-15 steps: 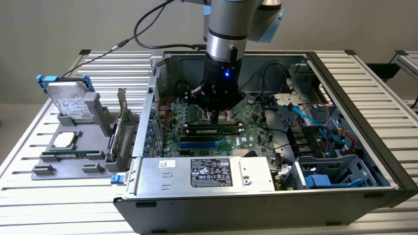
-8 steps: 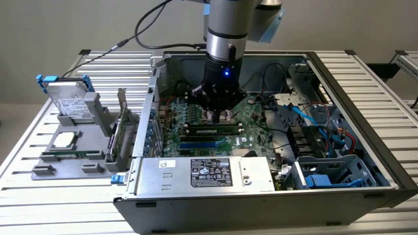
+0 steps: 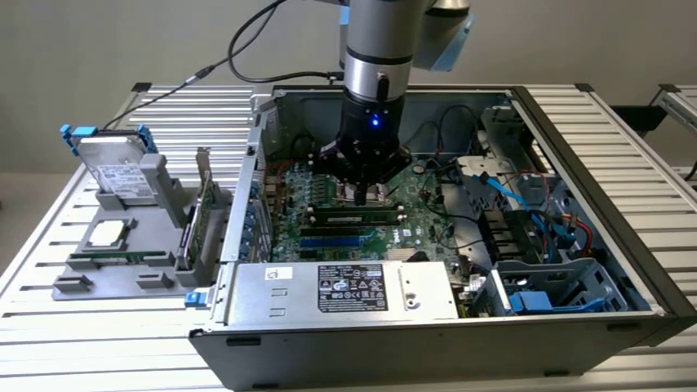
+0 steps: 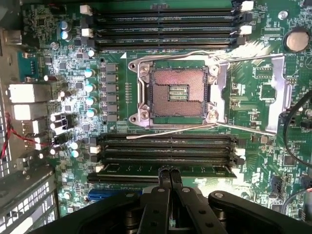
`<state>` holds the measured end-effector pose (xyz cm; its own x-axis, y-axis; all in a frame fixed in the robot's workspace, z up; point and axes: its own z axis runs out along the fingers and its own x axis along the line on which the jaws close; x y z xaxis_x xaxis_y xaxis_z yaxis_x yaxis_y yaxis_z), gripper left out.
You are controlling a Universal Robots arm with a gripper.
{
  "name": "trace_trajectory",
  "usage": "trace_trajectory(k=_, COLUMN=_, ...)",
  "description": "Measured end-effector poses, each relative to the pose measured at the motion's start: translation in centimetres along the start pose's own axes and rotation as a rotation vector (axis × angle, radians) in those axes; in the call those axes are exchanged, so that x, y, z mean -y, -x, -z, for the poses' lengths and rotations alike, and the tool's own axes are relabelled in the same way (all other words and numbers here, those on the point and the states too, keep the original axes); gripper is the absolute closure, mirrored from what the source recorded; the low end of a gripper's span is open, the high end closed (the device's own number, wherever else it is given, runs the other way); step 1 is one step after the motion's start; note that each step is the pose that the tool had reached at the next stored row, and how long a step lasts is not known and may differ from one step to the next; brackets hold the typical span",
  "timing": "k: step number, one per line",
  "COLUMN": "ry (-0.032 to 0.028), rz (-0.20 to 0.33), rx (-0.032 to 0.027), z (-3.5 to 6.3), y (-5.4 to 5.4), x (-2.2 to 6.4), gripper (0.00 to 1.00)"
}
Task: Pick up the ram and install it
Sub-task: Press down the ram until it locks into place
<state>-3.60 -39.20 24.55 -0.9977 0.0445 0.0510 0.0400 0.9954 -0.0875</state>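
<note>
The arm's black jaws (image 4: 169, 181) are pressed together, tips meeting on the top edge of the ram (image 4: 165, 170) — a long, narrow green circuit-board stick lying seated in a black memory slot of the green motherboard (image 4: 263, 87). Just beyond the jaws run more long black slots (image 4: 165, 146), then the square metal processor socket (image 4: 178, 92). The open grey computer case (image 3: 610, 155) sits on a slatted metal worktop (image 3: 44, 269).

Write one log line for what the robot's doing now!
gripper: shut, pressing down | thin green ram stick: in black memory slot | open computer case
</note>
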Motion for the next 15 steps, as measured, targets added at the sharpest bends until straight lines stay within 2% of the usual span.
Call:
trace_trajectory(k=6, ry=0.0008, rz=-0.020, rx=-0.0017, z=0.15, y=0.00, x=0.23, gripper=0.90)
trace_trajectory(k=15, ry=0.0030, rz=-0.022, rx=0.0005, z=0.26, y=0.01, x=0.54, gripper=0.90)
